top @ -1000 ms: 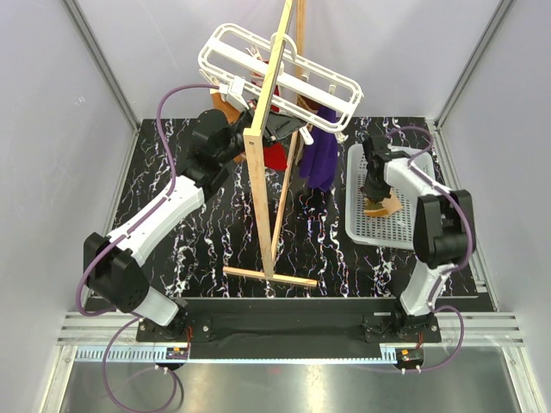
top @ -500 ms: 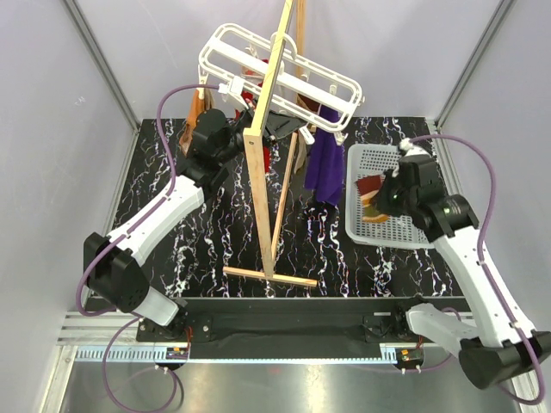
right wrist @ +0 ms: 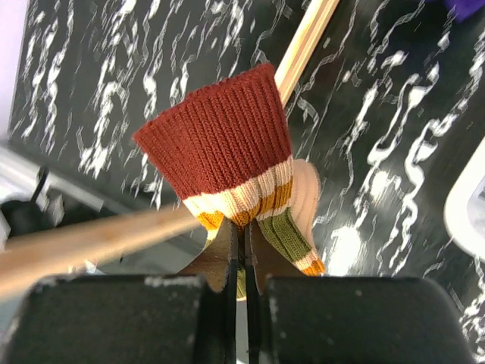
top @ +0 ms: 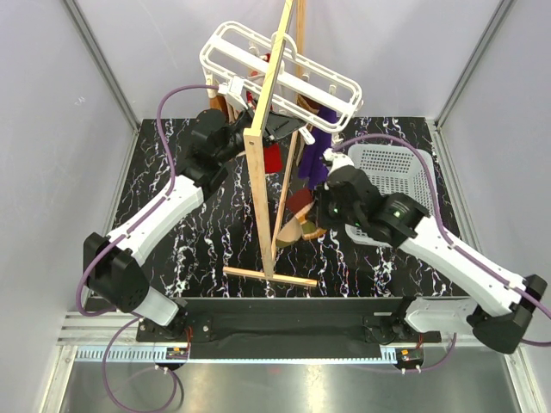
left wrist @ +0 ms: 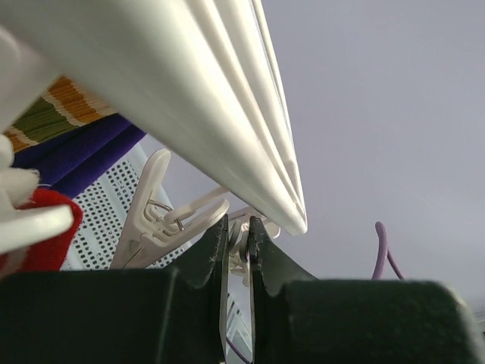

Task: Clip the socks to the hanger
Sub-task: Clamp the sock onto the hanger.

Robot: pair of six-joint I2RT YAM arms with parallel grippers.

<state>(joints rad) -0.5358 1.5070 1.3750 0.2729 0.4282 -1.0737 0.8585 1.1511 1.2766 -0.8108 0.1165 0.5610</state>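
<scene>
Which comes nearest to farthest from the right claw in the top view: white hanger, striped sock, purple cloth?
1. The striped sock, pinched in the right claw itself.
2. The purple cloth, hanging just beyond.
3. The white hanger, farthest, toward the back.

We can read no text, label, brand or number anywhere: not on the hanger (left wrist: 189, 98), the striped sock (right wrist: 220, 152) or the basket (top: 392, 163). The small boards at the arm bases (top: 178, 350) may carry marks, but they are too tiny to tell.
</scene>
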